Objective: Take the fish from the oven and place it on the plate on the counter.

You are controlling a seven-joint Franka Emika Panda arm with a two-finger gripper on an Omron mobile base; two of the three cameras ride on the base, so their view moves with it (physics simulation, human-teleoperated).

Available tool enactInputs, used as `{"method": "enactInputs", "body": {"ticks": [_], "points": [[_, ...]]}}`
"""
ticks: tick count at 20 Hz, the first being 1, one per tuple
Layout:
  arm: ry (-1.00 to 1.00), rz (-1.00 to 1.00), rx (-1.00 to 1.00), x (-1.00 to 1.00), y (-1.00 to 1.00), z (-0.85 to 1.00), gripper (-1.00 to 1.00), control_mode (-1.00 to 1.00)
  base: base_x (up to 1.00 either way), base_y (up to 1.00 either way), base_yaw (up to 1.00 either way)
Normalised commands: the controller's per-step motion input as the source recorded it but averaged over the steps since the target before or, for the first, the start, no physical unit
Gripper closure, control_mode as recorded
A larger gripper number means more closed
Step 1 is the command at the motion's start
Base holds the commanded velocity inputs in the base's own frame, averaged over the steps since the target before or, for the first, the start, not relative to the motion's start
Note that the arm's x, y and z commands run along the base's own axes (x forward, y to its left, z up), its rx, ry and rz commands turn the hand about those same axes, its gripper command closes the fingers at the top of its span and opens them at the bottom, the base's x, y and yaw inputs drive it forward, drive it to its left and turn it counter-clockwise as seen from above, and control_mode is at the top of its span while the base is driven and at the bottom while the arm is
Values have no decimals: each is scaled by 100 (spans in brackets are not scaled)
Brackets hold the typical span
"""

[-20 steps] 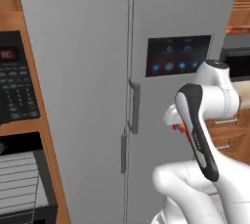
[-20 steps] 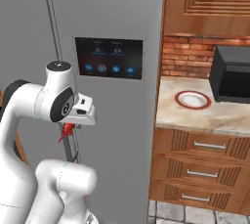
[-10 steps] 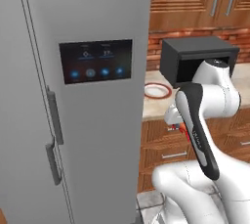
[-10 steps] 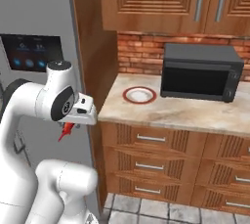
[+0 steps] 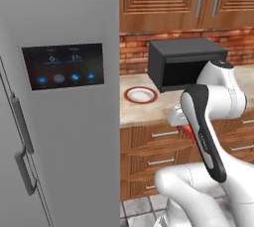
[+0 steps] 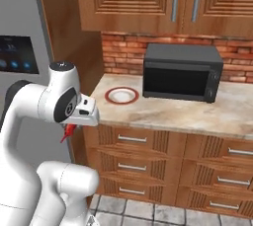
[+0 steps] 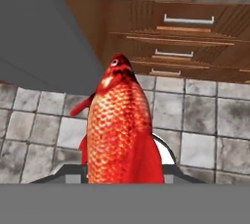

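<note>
The tool [image 6: 69,129] is clenched on the fish [image 7: 122,132], which hangs below the hand, out in front of the wooden drawers [image 6: 153,163] and lower than the desk [image 6: 163,114] top. In the hand view the red-orange fish runs up from between the fingers, head outward, over the grey tiled floor [image 7: 195,135]. The plate [image 6: 121,95] lies on the desk near its left end, just left of the black boxy appliance [image 6: 180,72] and apart from it, with red brick [image 6: 123,55] behind. The grey refrigerator [image 5: 59,97] stands left of the desk, its dark touch panel [image 5: 63,65] facing forward.
</note>
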Motion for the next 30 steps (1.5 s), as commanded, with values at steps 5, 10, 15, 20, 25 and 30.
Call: {"method": "enactInputs", "body": {"ticks": [5, 10, 15, 20, 25, 30], "points": [[0, 0, 0, 0, 0, 0, 100, 100, 44, -39, 1], [0, 0, 0, 0, 0, 0, 100, 100, 59, -65, 0], [0, 0, 0, 0, 0, 0, 100, 100, 26, -7, 0], [0, 0, 0, 4, 0, 0, 100, -100, 15, 0, 0], [0, 0, 0, 52, 14, 0, 100, -100, 0, 0, 0], [0, -1, -2, 96, 27, 0, 100, -100, 0, 0, 0]]}}
